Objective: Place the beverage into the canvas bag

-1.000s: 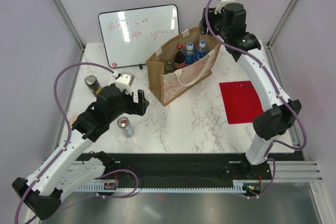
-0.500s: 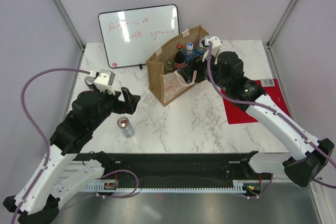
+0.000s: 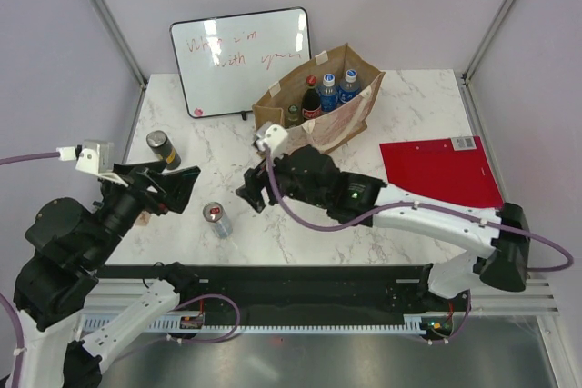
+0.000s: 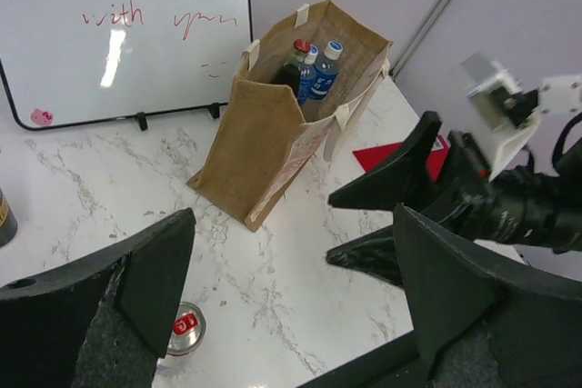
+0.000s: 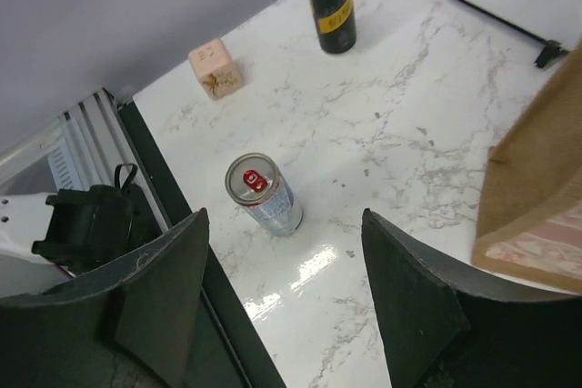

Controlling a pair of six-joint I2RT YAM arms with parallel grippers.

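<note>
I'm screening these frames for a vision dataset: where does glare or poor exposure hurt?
Top external: sharp, with bright glare streaks on the white board with red writing. Left wrist: the same streaks wash out some writing; the left tool's fingers are dark, with little detail. Right wrist: a bright reflection on the white marble table beside the crisp silver can with a red tab.

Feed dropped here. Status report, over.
Left claw open, empty. Right claw open, facing silver red-tabbed can. Tan canvas bag upright, bottles inside. Nothing between claw and can.
</note>
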